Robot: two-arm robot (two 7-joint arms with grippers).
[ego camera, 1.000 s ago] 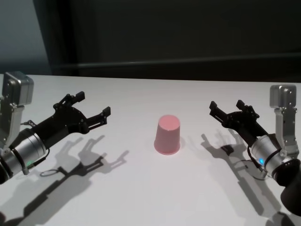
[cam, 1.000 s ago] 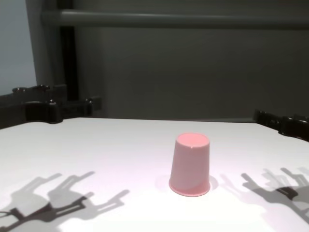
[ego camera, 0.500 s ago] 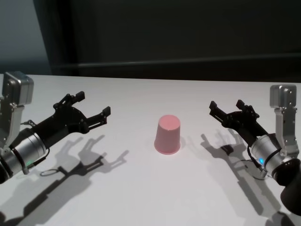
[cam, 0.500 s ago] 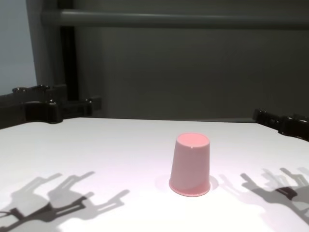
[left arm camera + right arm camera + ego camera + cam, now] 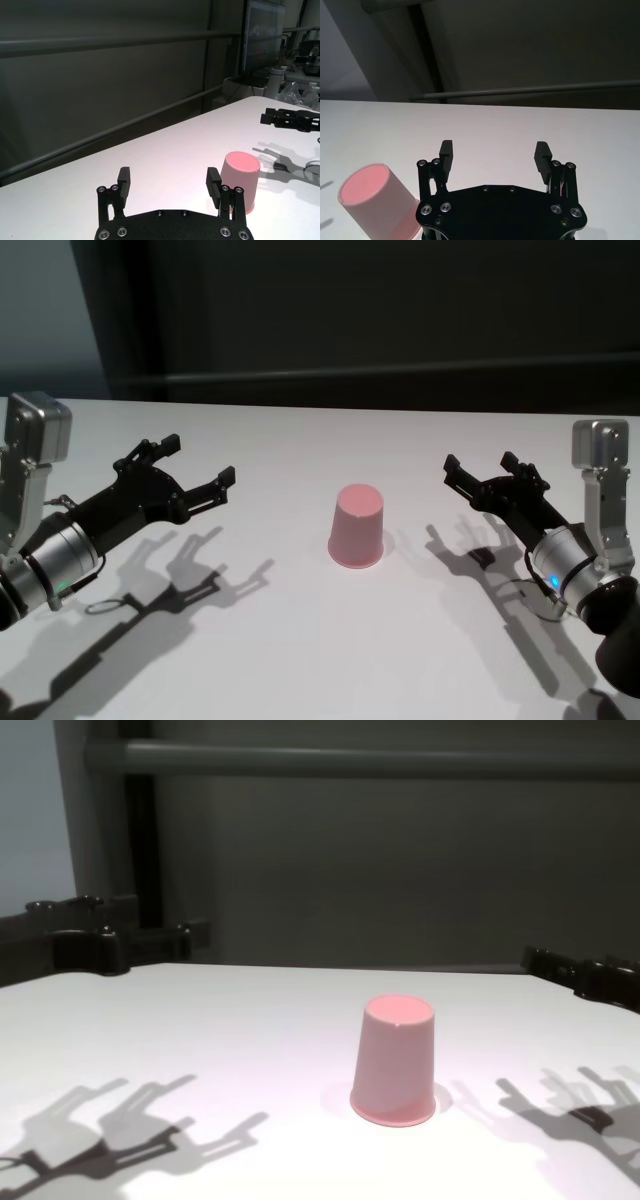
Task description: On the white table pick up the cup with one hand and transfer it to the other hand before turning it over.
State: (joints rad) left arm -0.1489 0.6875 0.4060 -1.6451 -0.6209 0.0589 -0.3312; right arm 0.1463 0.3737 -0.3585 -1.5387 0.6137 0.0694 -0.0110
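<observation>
The pink cup (image 5: 356, 527) stands upside down, rim down, in the middle of the white table (image 5: 300, 640). It also shows in the chest view (image 5: 395, 1060), the left wrist view (image 5: 240, 187) and the right wrist view (image 5: 377, 202). My left gripper (image 5: 198, 460) hovers open and empty to the cup's left, well apart from it. My right gripper (image 5: 480, 462) hovers open and empty to the cup's right, also apart. Each wrist view shows its own gripper, left (image 5: 169, 177) and right (image 5: 493, 150), with the jaws spread and nothing between them.
A dark wall with a horizontal rail (image 5: 400, 370) runs behind the table's far edge. The grippers cast shadows (image 5: 200, 570) on the tabletop. The right gripper shows far off in the left wrist view (image 5: 290, 119).
My right gripper has crept very slightly toward the cup. The cup and the left gripper have not moved.
</observation>
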